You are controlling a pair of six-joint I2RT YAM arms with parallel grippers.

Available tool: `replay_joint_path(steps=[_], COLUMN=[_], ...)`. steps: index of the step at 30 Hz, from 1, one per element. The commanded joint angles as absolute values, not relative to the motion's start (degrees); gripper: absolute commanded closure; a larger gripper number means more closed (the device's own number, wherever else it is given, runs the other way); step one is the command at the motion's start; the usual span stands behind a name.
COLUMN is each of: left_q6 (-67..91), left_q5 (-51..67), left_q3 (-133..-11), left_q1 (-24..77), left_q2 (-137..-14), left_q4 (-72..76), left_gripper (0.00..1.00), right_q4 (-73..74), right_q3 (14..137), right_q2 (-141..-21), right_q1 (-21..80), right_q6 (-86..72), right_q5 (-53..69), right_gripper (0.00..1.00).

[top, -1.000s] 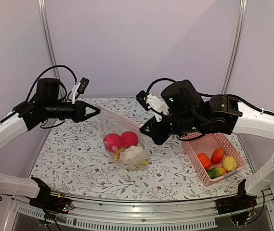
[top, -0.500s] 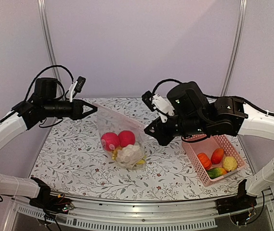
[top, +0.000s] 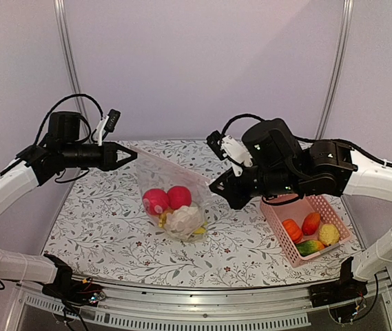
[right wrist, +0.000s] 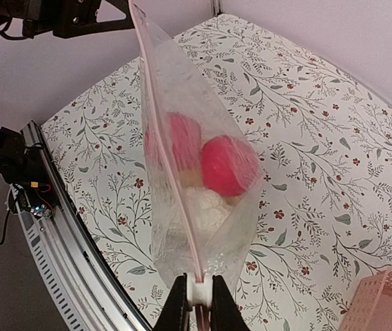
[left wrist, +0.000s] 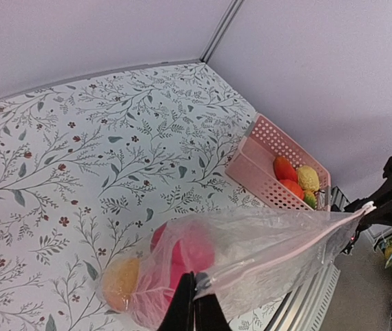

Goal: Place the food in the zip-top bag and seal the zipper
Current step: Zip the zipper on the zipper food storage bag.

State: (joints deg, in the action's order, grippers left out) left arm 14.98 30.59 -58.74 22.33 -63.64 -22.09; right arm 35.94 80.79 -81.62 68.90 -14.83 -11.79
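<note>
- in the right wrist view, at bottom centre, the right gripper (right wrist: 197, 307) is nearly closed. its two fingers pinch the zipper (right wrist: 162, 145) at the small white slider (right wrist: 197, 289), and only this view shows that pinch close up.
- from the slider, the pale pink strip climbs as one thin line to the upper left of that frame.
- just behind the strip, the clear zip-top bag (right wrist: 175, 83) hangs down. through its wall show two red round fruits (right wrist: 227, 165) and, below them, the white cauliflower (right wrist: 206, 207).
- in the left wrist view, at bottom centre, the left gripper (left wrist: 194, 312) is pressed fully together on the bag's mouth corner. a yellow-orange piece (left wrist: 121, 281) shows inside the bag at lower left, which the right wrist view hides.
- farther off, in the upper right of that frame, stands the pink basket (left wrist: 251, 162), well apart from the bag.
- only the top view shows the whole bag, strung by its mouth between both grippers at the middle of the frame. the mouth slopes down to the right.
- the bag's loaded bottom sags low over the flower-print table (top: 99, 227); whether it rests there cannot be told.
- at the right of the top view, the basket holds two orange pieces (top: 292, 229), a yellow piece (top: 328, 234) and a green piece (top: 308, 247).
</note>
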Motion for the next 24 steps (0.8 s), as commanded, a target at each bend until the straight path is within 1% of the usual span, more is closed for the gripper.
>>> replay_joint_path(steps=[1,10,16,17,21,23,24], left_q6=[15.59,15.78,15.73,15.61,15.50,15.48,15.44], left_q5=[25.69,26.14,30.62,31.91,33.52,32.84,32.41], left_q3=[-58.01,-57.86,-58.00,-58.15,-58.23,-57.95,-57.74], left_q1=[19.36,19.05,19.20,19.27,19.84,19.84,19.80], left_q2=[-62.52,-62.36,-63.31,-63.44,-63.20,-62.48,-61.98], left_q4=[-20.24,-19.95,-18.94,-18.82,-18.49,-18.18,-17.93], left_gripper=[1.00,1.00,0.99,0.91,0.41,0.23,0.18], right_q4=[40.56,40.44,39.56,39.30,38.61,38.74,38.87], right_q3=[79.48,78.93,79.80,80.05,81.67,82.56,82.99], right_q2=[-78.66,-78.15,-78.93,-79.21,-80.98,-82.10,-82.65], right_q1=[69.12,69.15,69.14,69.13,69.11,69.04,69.03], right_q6=[-15.88,-16.16,-16.65,-16.86,-17.68,-18.13,-18.55], right_q5=[-13.53,-13.84,-15.38,-15.72,-17.95,-19.82,-21.03], right_gripper=[1.00,1.00,1.00,1.00,0.99,0.99,0.99])
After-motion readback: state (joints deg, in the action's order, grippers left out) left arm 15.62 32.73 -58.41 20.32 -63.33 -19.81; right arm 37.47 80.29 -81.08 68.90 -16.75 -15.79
